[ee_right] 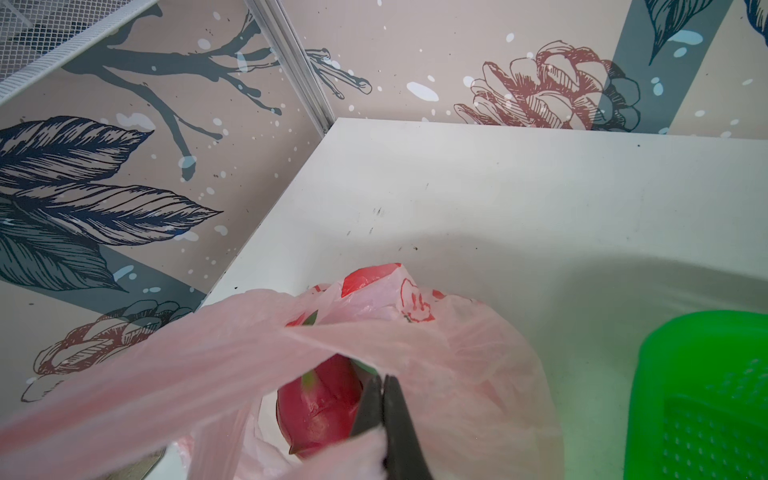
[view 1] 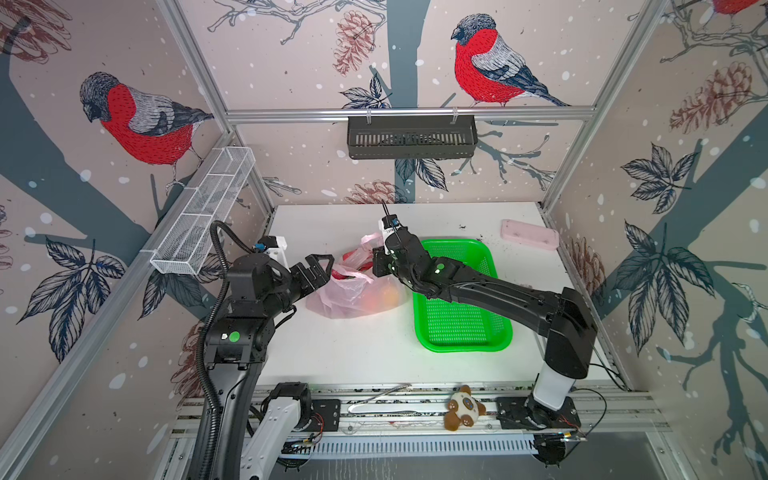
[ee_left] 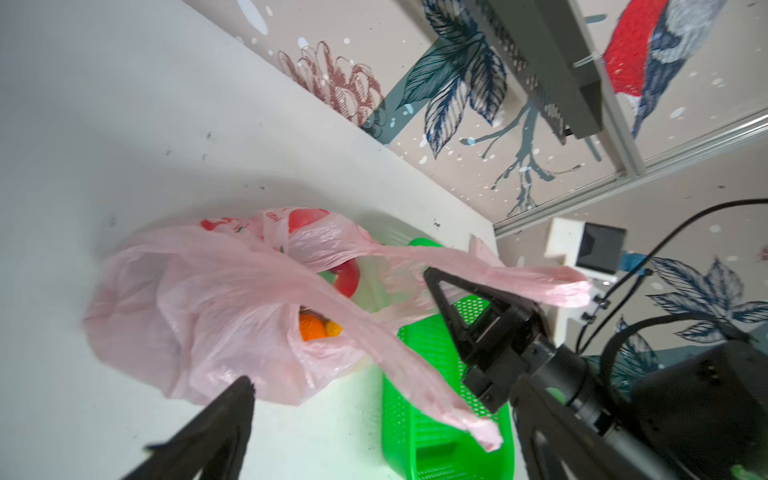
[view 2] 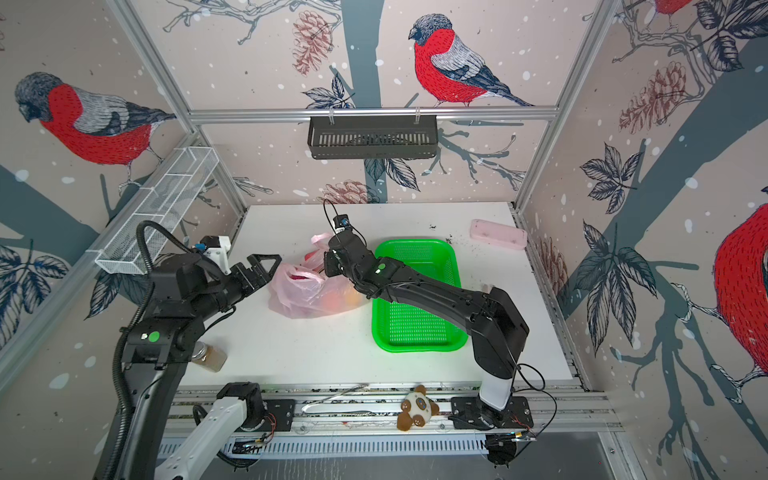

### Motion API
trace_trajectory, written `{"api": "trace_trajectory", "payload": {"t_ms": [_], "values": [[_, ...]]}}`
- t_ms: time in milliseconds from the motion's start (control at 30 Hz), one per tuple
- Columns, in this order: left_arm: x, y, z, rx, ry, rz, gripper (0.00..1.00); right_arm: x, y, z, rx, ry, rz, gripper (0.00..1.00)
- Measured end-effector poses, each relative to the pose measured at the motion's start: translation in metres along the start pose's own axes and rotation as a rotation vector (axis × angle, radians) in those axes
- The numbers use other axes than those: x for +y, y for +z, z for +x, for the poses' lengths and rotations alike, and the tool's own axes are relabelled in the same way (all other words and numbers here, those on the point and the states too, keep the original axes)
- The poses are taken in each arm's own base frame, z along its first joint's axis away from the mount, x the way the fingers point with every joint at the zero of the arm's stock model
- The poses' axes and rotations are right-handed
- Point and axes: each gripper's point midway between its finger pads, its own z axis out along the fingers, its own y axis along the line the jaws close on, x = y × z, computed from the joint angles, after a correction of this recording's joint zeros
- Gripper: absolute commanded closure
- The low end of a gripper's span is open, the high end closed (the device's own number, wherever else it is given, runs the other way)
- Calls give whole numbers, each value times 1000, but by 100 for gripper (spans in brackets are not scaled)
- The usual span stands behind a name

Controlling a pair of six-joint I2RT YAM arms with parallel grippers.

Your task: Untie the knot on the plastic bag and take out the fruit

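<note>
**Pink bag hangs open, fruit inside**

The thin translucent pink plastic bag [view 1: 353, 295] slumps on the white tabletop [view 1: 353, 357], just beside the green perforated plastic basket [view 1: 461, 328]. Inside the bag show a magenta dragon fruit [ee_right: 320, 411] and round orange citrus [ee_left: 311, 326]. Other fruit is only a blur behind the film. The right gripper [ee_right: 382, 380] is pinched together on a loose bag handle [ee_left: 540, 282]. The left gripper [view 1: 324, 272] stands wide apart, holding nothing. The right arm [view 1: 498, 291] hides part of the basket.

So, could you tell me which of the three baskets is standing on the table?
The green basket, beside the bag on the table; the white mesh basket and the black basket are mounted up on the frame.
</note>
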Motion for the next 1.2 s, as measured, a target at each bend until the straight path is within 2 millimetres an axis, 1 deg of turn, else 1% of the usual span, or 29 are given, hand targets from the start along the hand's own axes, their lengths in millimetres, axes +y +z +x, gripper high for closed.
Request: {"api": "trace_trajectory", "payload": {"t_ms": [133, 267, 333, 400, 467, 533, 567, 633, 700, 767, 933, 1067, 1200], "values": [[17, -6, 16, 48, 18, -80, 4, -2, 2, -1, -3, 2, 4, 94], [30, -14, 18, 51, 47, -165, 4, -3, 6, 1, 3, -2, 8, 94], [34, -13, 21, 70, 63, -184, 4, -3, 7, 1, 5, -3, 9, 94], [38, -8, 27, 103, 77, -195, 4, -2, 8, 1, 5, -3, 6, 94], [45, 3, 38, 157, 80, -213, 4, -2, 9, 1, 5, -4, 6, 94], [48, 17, 55, 237, 109, -218, 4, -2, 10, 1, 6, -6, 7, 94], [46, 22, 63, 270, 128, -213, 4, -2, 10, 2, 8, -6, 7, 94], [37, 30, 77, 319, 169, -189, 4, -2, 11, 2, 9, -7, 8, 94], [23, 38, 81, 330, 211, -159, 4, -1, 11, 1, 9, -7, 7, 94], [11, 45, 80, 316, 242, -146, 4, -1, 11, 2, 10, -7, 5, 94], [-17, 55, 66, 230, 333, -132, 4, 3, 11, 5, 17, -10, -6, 94], [-26, 62, 66, 197, 401, -147, 4, 5, 12, 8, 25, -17, -9, 94], [-30, 65, 53, 125, 448, -175, 4, 6, 11, 8, 24, -18, -6, 94]]}}
